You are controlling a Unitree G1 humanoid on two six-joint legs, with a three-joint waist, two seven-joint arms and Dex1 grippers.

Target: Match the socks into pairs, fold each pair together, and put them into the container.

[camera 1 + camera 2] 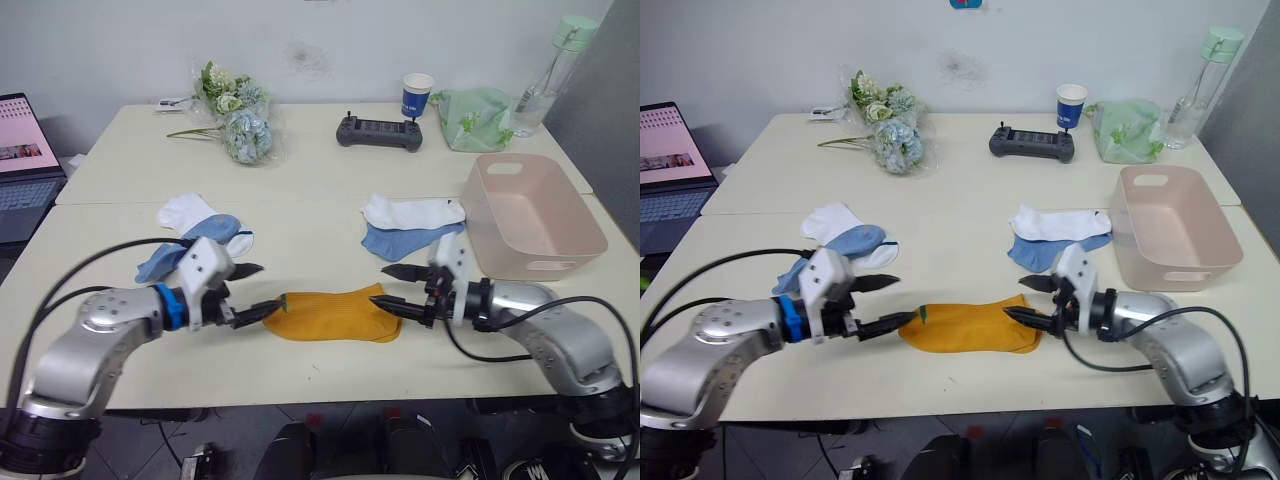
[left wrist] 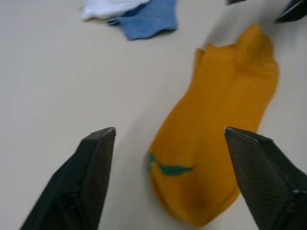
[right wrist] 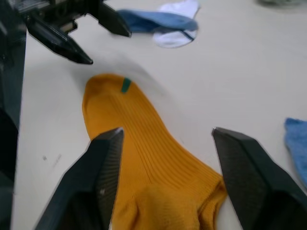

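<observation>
Both grippers are sitting low over the near table (image 1: 300, 225), fingers spread wide and holding nothing: the left gripper (image 1: 256, 291) is pointing at the toe end of the mustard-orange sock (image 1: 333, 313), its lower finger just at the edge by the thin green stripe (image 2: 169, 168), while the right gripper (image 1: 403, 290) is facing it from the other side, its lower finger at the cuff end. That sock is lying flat between the two grippers near the front edge of the table; it looks like a doubled layer at the cuff, but whether one or two socks are stacked there cannot be told. Behind the left gripper a white sock (image 1: 186, 211) and a light blue sock (image 1: 210, 232) are lying overlapped in a loose heap. Behind the right gripper another white sock (image 1: 415, 211) is resting on top of another light blue sock (image 1: 405, 241), just beside the pale pink basket (image 1: 575, 215), which is standing upright at the robot's right. Farther back, a black controller (image 1: 379, 132), a blue paper cup (image 1: 417, 95), a translucent green bag (image 1: 474, 117) and a clear bottle with a green lid (image 1: 548, 72) are standing on the far table, with a bunch of artificial flowers (image 1: 235, 115) toward the left. An open laptop (image 1: 25, 165) is sitting off the table's left side.
</observation>
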